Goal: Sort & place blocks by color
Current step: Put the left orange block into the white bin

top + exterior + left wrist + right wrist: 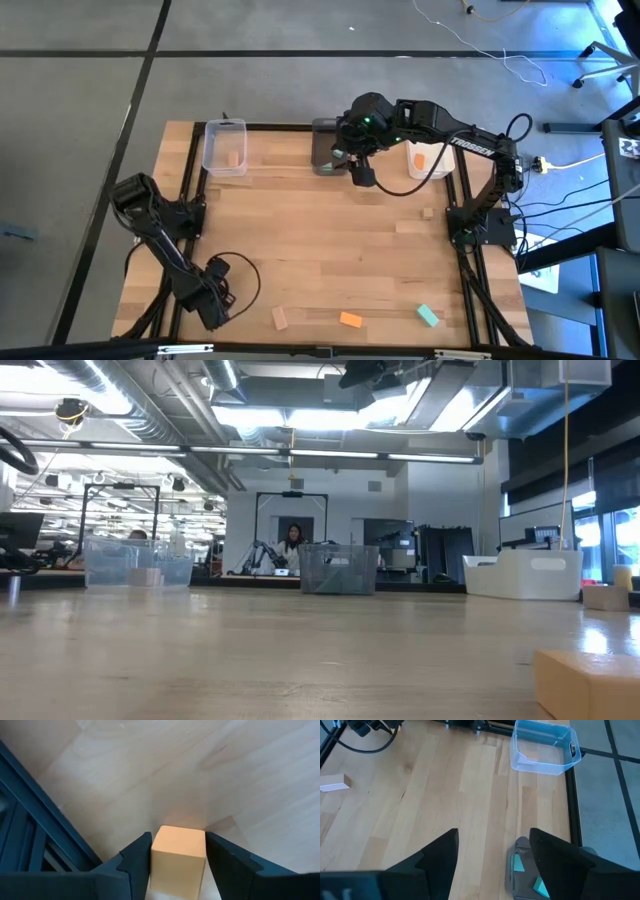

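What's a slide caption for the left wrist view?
Left gripper part open around a pale tan wood block just above the wooden table.

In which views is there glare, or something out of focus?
Low view: ceiling lights blaze bright, and the near orange block is blurred. Left wrist view: the tan block between the open fingers glows pale. High view: blue light falls at right, beyond the table.

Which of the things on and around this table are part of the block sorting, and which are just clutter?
Job: tan block between the left gripper's fingers; loose tan block, orange block, teal block; clear bin, grey bin, white bin.
Lying about: floor cables; person in the room behind.
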`<state>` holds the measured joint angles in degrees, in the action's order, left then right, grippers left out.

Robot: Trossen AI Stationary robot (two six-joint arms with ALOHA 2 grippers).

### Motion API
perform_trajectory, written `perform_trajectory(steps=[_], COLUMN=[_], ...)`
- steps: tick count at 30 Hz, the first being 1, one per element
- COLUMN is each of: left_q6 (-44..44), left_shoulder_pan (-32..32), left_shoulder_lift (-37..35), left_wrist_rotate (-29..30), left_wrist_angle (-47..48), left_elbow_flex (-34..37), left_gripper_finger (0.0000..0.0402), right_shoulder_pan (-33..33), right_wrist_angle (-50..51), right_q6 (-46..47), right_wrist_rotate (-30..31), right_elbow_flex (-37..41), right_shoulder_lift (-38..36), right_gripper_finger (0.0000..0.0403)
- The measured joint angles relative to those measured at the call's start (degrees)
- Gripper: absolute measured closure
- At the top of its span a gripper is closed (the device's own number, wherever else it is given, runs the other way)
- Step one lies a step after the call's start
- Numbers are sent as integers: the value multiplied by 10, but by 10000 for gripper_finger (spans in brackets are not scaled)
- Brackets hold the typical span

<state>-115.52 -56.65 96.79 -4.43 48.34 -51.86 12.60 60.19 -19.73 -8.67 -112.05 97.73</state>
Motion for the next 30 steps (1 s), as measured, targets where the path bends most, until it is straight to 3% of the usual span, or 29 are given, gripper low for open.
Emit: perform_trajectory(steps=[19, 30], left_q6=[21, 17], left_shoulder_pan=[0, 0], left_shoulder_lift=[1, 1], left_wrist_rotate=[5, 3], left_wrist_angle=[1, 2], left_elbow_flex=[0, 0], left_gripper_finger=[226, 277], right_shoulder_pan=[0, 0], right_wrist_angle=[-1, -1], right_q6=[0, 0], right_wrist_rotate=[0, 0], right_elbow_flex=[0, 0], right_shoulder_lift=[0, 0], right_gripper_finger=[158, 158])
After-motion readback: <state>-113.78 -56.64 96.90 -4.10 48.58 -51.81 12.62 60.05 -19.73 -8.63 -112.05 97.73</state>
